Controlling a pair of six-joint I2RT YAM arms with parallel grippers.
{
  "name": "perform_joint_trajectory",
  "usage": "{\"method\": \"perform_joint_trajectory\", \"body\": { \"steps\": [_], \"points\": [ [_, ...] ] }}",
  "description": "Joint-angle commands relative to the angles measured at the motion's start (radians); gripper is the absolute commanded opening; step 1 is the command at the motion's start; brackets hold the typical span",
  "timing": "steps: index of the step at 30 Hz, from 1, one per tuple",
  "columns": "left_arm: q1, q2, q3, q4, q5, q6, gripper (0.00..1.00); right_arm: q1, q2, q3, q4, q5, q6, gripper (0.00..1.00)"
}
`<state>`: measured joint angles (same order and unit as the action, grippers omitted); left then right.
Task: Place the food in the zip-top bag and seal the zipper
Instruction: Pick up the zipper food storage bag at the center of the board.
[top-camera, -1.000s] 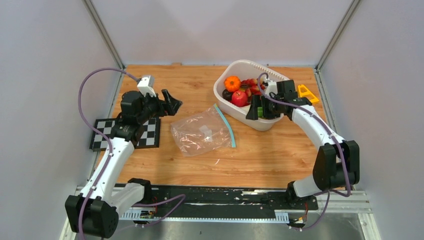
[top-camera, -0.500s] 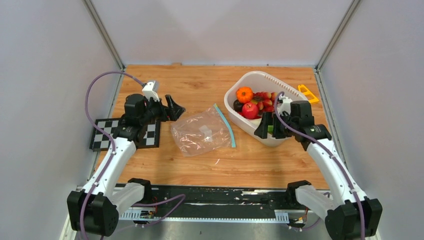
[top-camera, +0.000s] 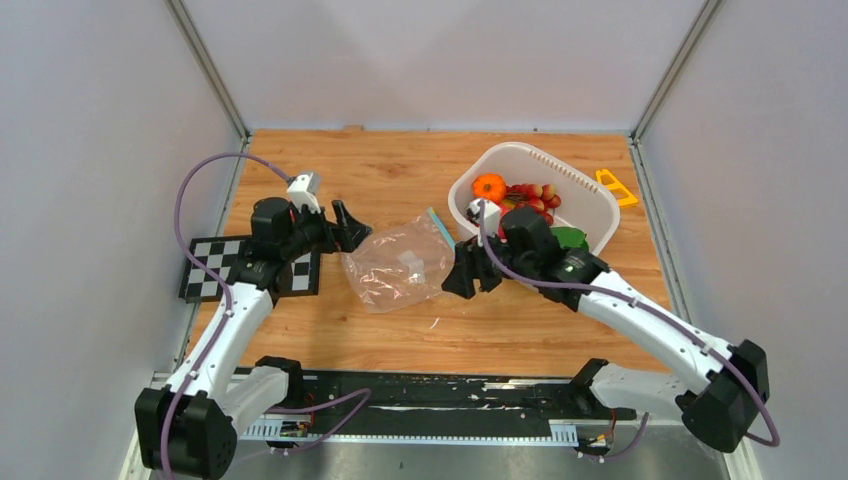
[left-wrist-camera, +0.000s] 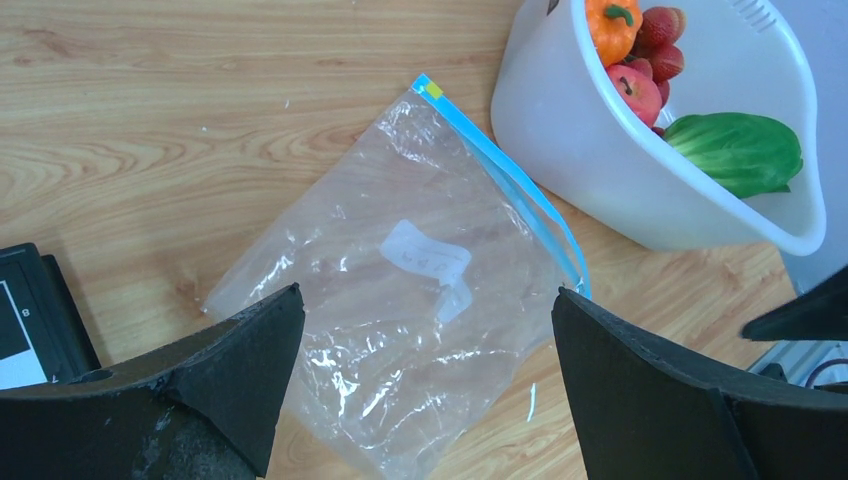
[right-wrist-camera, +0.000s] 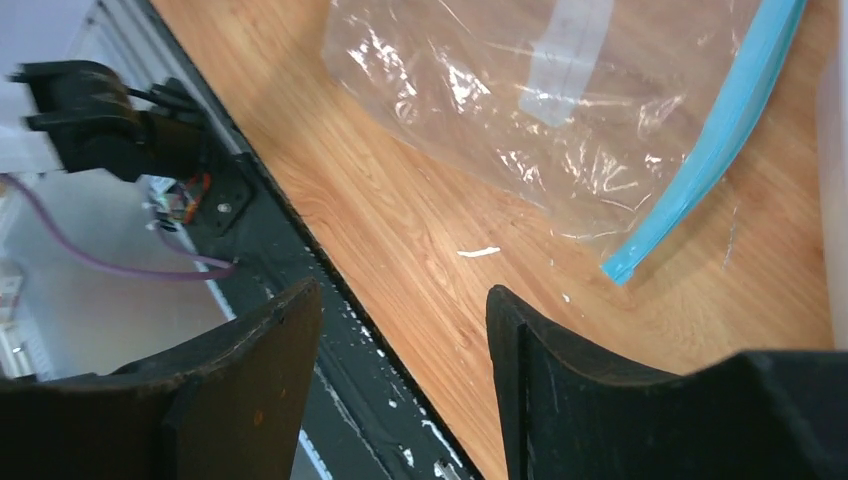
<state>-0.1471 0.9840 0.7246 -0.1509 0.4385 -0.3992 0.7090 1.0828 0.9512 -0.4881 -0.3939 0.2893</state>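
The clear zip-top bag (top-camera: 398, 265) lies flat on the wooden table, its teal zipper (top-camera: 437, 225) along the right edge. It is empty. The food sits in a white basket (top-camera: 590, 205): an orange vegetable (top-camera: 489, 187) and a red grape bunch (top-camera: 535, 194). My left gripper (top-camera: 351, 226) is open at the bag's left corner. My right gripper (top-camera: 463, 275) is part open, well above the zipper's near end. The left wrist view shows the bag (left-wrist-camera: 400, 290), the zipper (left-wrist-camera: 505, 185), the orange vegetable and a red apple (left-wrist-camera: 637, 92). The right wrist view shows the bag (right-wrist-camera: 520, 100) and the zipper (right-wrist-camera: 710, 140).
A green leaf (top-camera: 568, 237) lies in the basket's near end. A yellow piece (top-camera: 615, 187) lies to the right of the basket. A checkerboard mat (top-camera: 215, 268) lies at the left under my left arm. A black rail (top-camera: 430, 385) runs along the table's near edge.
The basket slid right, then my right gripper left its near rim and swung left to the bag's zipper edge. My left gripper moved a little right and down towards the bag.
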Motion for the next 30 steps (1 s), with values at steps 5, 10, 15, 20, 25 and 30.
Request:
{"method": "perform_joint_trajectory", "body": {
  "steps": [5,10,15,20,25,30],
  "points": [
    [0.004,-0.066,-0.020,-0.010,-0.016,0.007,1.00,0.145,0.124,-0.102,0.155,0.450,0.100,0.64],
    [0.004,-0.068,-0.025,-0.021,-0.007,0.016,1.00,0.151,0.176,-0.153,0.232,0.592,0.110,0.62],
    [0.004,-0.072,-0.043,-0.063,-0.004,0.032,1.00,0.150,0.217,-0.240,0.388,0.661,0.157,0.59],
    [0.001,-0.092,-0.096,-0.125,-0.057,-0.036,1.00,0.150,0.254,-0.294,0.541,0.700,0.209,0.60],
    [-0.027,-0.120,-0.150,-0.173,-0.107,-0.056,1.00,0.148,0.303,-0.323,0.651,0.715,0.240,0.61],
    [-0.031,-0.122,-0.190,-0.162,-0.108,-0.074,0.98,0.147,0.348,-0.346,0.732,0.690,0.286,0.60]
  ]
}}
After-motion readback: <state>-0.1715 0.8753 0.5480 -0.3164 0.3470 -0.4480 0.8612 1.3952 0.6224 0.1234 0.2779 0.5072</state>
